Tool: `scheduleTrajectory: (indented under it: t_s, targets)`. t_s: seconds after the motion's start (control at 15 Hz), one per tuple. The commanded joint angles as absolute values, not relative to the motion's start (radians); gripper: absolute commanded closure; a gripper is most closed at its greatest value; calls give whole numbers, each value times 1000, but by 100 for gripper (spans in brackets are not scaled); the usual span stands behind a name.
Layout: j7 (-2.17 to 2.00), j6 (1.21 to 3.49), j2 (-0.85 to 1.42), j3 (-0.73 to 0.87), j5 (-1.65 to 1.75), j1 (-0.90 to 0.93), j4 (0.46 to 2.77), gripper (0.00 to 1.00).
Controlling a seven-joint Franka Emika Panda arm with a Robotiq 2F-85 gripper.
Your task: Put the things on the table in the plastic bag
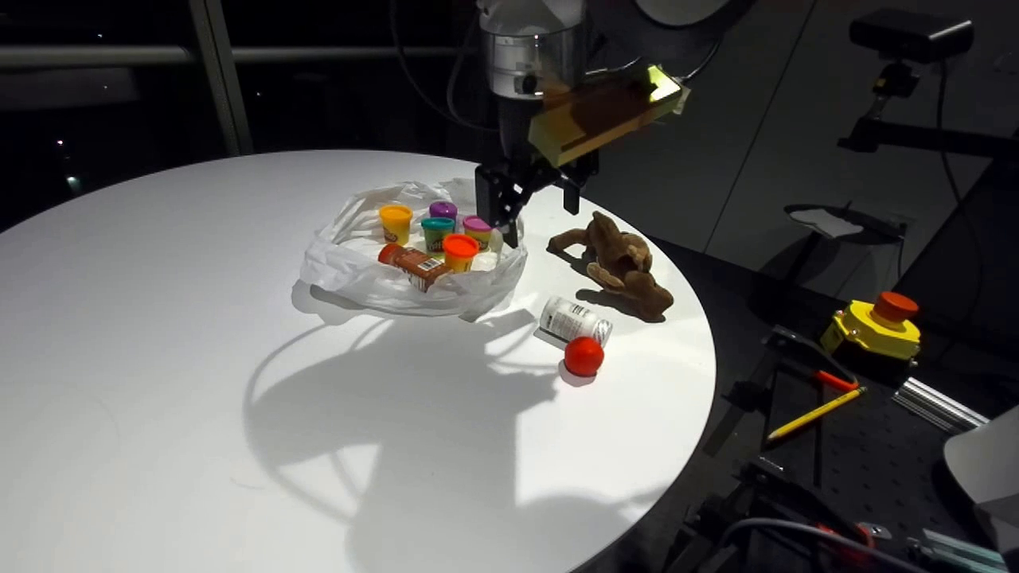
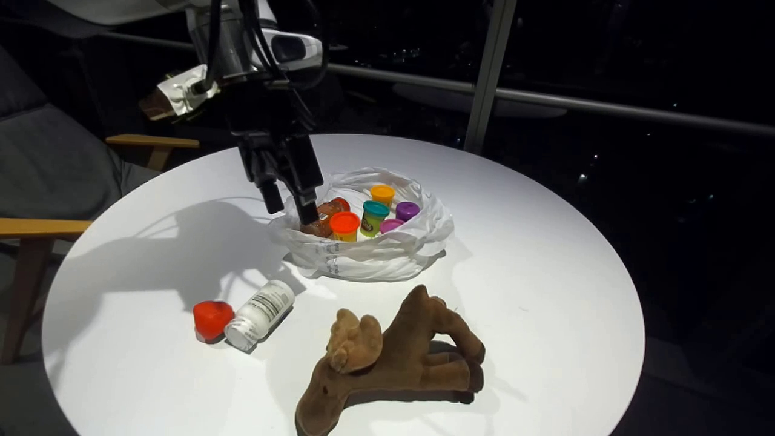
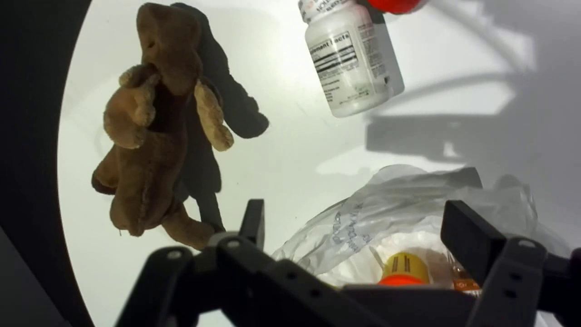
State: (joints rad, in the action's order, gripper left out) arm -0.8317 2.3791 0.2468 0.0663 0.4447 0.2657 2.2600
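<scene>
Above the plastic bag (image 2: 369, 263) rim, my gripper (image 3: 358, 225) gapes wide; jars (image 1: 437, 236) sit inside the bag, plush toy (image 2: 399, 357) outside toward the table (image 1: 159, 342) edge — open room opposite; my wrist view hides most jars.

Near the black claw (image 2: 292, 215), the whitish bag (image 2: 387, 261) is showing greyish lettering; small jars (image 2: 370, 224) are wearing yellow-orange, teal, purple, pink and red-orange lids (image 2: 382, 194). A brown jar (image 1: 410, 263) is sporting a red cap (image 1: 389, 253), a white bottle (image 2: 261, 313) black print; the toy (image 2: 405, 357) is looking brown, the ball-like object (image 1: 583, 356) red.
</scene>
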Motion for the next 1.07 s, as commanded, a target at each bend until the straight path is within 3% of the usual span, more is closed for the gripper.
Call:
scheduleTrajectory:
  t_s: [0.0, 0.4, 1.0]
  targets:
    - [-697, 2510, 265, 38, 504, 222, 2303, 0]
    - [-351, 2695, 381, 18, 434, 185, 2304, 0]
    - [-150, 2773, 300, 10, 402, 188, 2493, 0]
